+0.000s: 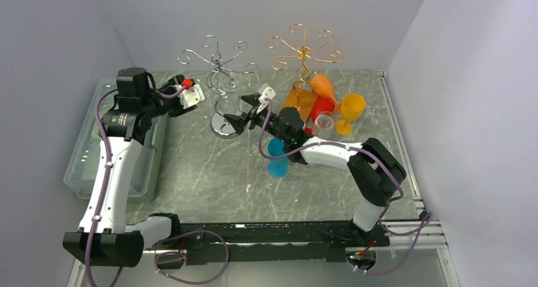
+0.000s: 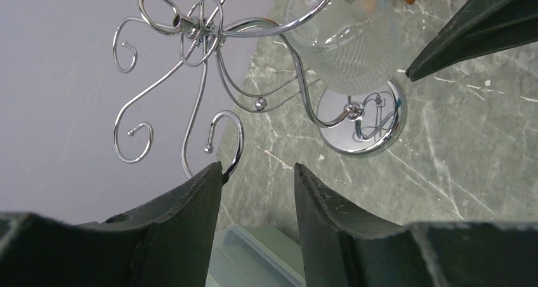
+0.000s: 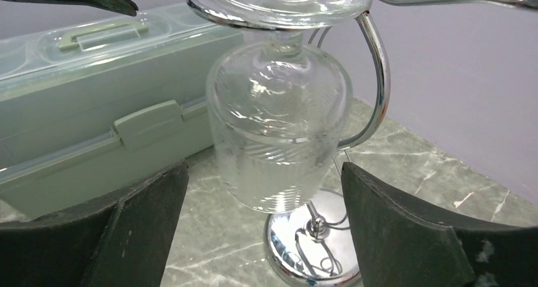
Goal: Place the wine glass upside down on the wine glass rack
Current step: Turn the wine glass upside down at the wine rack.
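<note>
Hanging bowl-down, the clear wine glass (image 3: 279, 141) has its foot caught in a wire loop of the silver wine glass rack (image 1: 219, 61). The stem passes through the loop and the rim sits above the rack's round mirrored base. The rack stands toward the far edge of the table (image 1: 209, 185), a little left of the middle.

Right gripper (image 3: 263, 173): jaws spread wide, one on each side of the bowl. A gap shows on both sides, so nothing is gripped.

Left gripper (image 2: 257, 167): jaws part-way apart and empty, held high beside the rack's upper curls. One fingertip overlaps a hooked wire end in the left wrist view; contact cannot be told.

Other items:
- A gold rack (image 1: 303, 49) stands near the far edge with orange, red, clear and yellow glasses clustered by it.
- A blue glass (image 1: 277, 160) lies under the right forearm.
- A plastic storage box (image 1: 82, 166) sits along the left edge.

Judgement: the hanging looks done, and the step in hand is clearing away.

Next move: the right gripper needs to back out level, away from the bowl, with the jaws kept wide so neither finger brushes the glass. The left gripper needs to draw off from the hook without snagging the wire. The rack is light and a nudge could swing the glass.
</note>
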`<state>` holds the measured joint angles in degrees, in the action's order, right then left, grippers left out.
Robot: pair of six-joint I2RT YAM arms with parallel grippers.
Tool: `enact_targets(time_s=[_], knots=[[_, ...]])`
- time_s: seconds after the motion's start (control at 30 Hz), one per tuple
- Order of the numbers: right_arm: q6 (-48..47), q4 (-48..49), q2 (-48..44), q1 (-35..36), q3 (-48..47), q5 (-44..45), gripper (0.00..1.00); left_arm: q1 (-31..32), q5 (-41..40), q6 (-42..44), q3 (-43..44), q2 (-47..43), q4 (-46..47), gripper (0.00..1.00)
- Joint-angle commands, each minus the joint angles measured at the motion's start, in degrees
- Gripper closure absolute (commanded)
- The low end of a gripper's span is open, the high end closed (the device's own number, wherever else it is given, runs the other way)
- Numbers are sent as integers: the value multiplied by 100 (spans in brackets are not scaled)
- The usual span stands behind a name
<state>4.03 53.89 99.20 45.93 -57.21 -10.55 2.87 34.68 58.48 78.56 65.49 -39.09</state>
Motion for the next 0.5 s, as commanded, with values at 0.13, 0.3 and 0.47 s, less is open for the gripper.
enact_targets(time_s=[0.13, 0.3, 0.47], knots=[[-232, -1323, -1267, -10, -36, 53, 6, 46, 207, -469, 264, 57, 17, 48], [-317, -3786, -2005, -17, -1061, 179, 15, 63, 364, -784, 480, 86, -82, 47], [-351, -5789, -1859, -32, -2714, 863, 24, 142, 486, -750, 597, 106, -374, 43]])
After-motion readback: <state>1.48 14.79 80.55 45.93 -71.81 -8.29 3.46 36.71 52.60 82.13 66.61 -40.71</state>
